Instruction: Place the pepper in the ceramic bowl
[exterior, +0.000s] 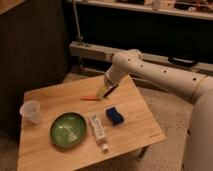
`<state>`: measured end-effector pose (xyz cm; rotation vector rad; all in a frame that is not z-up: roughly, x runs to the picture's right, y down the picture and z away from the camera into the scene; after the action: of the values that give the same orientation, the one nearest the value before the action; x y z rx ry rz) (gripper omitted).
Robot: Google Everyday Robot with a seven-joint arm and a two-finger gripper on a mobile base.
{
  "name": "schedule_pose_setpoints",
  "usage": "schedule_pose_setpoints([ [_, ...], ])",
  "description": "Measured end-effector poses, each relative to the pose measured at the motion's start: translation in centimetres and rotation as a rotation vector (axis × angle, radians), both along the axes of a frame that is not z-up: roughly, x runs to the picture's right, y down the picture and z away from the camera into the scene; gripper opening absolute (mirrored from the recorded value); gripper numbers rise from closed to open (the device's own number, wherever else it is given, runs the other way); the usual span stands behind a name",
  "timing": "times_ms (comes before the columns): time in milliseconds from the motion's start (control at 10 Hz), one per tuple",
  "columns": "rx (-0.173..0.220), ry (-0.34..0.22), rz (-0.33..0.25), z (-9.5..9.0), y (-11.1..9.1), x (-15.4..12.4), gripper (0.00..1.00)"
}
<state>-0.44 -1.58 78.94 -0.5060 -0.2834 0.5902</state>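
Note:
The pepper is a small slim orange piece lying on the wooden table, near the table's back middle. The ceramic bowl is a round glossy green dish toward the table's front left, with nothing in it. My gripper hangs from the white arm that reaches in from the right. It is above the table, just right of the pepper's right end. Whether it touches the pepper I cannot tell.
A translucent white cup stands at the table's left edge. A white tube lies just right of the bowl. A blue sponge-like block lies right of the tube. A dark cabinet stands behind the table, left.

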Motion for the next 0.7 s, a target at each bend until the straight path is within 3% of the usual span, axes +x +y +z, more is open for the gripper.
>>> schedule_pose_setpoints([
  [300,0.068,-0.06,-0.102,3.4,2.2,-1.5,0.8],
  [500,0.081,-0.107,-0.178,5.6,3.6,-4.0,0.8],
  [700,0.1,-0.159,-0.249,6.5,4.2,-5.3,0.8],
])
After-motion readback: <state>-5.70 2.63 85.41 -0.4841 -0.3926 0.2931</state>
